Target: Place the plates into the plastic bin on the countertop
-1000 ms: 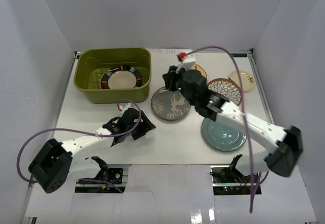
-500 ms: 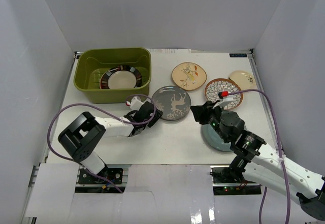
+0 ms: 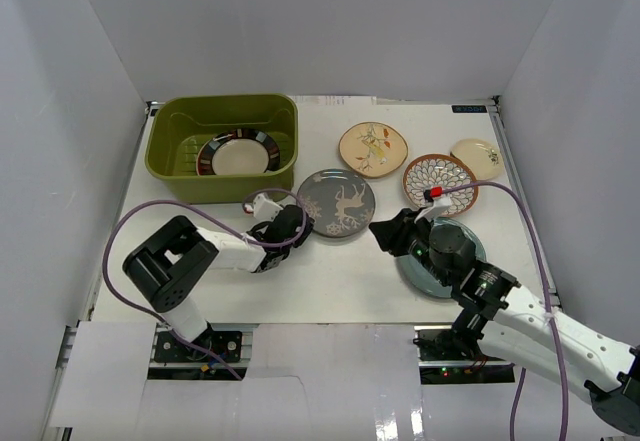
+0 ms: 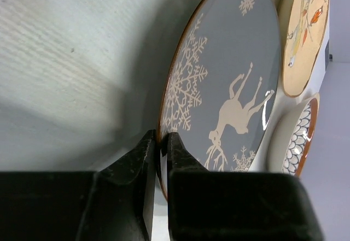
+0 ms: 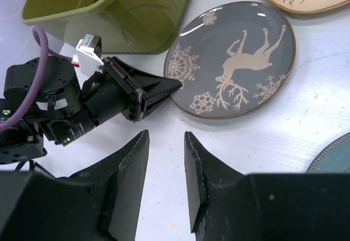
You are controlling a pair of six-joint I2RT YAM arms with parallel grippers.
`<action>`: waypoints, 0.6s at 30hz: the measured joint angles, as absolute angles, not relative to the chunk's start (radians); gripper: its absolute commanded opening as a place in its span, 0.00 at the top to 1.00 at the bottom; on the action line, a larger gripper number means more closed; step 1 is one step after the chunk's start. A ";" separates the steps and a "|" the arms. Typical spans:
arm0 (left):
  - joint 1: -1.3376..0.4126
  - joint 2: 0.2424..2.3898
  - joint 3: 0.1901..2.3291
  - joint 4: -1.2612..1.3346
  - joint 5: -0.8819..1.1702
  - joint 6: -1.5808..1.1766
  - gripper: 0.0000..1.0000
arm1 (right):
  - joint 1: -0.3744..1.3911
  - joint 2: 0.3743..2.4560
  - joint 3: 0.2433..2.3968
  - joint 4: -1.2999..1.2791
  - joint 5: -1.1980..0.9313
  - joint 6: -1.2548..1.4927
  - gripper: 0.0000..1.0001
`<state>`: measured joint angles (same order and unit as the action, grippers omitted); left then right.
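Observation:
The grey plate with a white deer [image 3: 340, 201] lies flat on the countertop [image 3: 200, 211]. My left gripper [image 3: 302, 223] is shut on its near-left rim; the rim sits pinched between the black fingers [image 4: 146, 148]. My right gripper [image 3: 385, 233] hovers open over bare countertop just right of that plate, nothing between its fingers [image 5: 194, 159]. The olive-green plastic bin [image 3: 222, 111] at back left holds a dark-rimmed cream plate [image 3: 238, 153]. The tan floral plate [image 3: 372, 148], lattice plate [image 3: 440, 179] and small cream plate [image 3: 477, 156] lie at back right. My right arm partly hides the pale blue plate [image 3: 413, 271].
White walls close in the countertop on three sides. Purple cables loop from both arms; the left one arcs over the front left of the table [image 3: 130, 226]. The bin's near wall [image 5: 136, 11] stands just behind my left gripper [image 5: 175, 85].
My left gripper reached the grey plate's rim and closed on it. My right arm drew back from over the back plates to the table's front right.

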<state>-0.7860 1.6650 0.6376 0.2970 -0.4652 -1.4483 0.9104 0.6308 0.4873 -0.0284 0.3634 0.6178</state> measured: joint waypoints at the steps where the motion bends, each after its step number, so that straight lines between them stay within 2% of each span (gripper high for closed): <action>1: -0.788 1.656 0.620 0.308 -0.468 -1.445 1.00 | 0.910 0.627 0.484 -0.029 0.358 0.623 0.61; 6: -0.789 1.517 0.497 0.337 -0.462 -1.401 1.00 | 0.910 0.593 0.480 -0.049 0.348 0.637 0.58; 9: -0.789 1.375 0.414 0.339 -0.436 -1.355 1.00 | 0.910 0.581 0.482 -0.063 0.348 0.644 0.43; 10: -0.789 1.327 0.391 0.331 -0.426 -1.336 1.00 | 0.910 0.580 0.484 -0.066 0.348 0.644 0.35; 12: -0.790 1.220 0.348 0.300 -0.400 -1.300 1.00 | 0.910 0.580 0.488 -0.075 0.349 0.644 0.29; 14: -0.794 1.105 0.308 0.252 -0.369 -1.266 1.00 | 0.910 0.583 0.498 -0.084 0.355 0.638 0.27; 18: -0.796 0.872 0.271 0.129 -0.305 -1.202 1.00 | 0.909 0.584 0.520 -0.093 0.380 0.629 0.27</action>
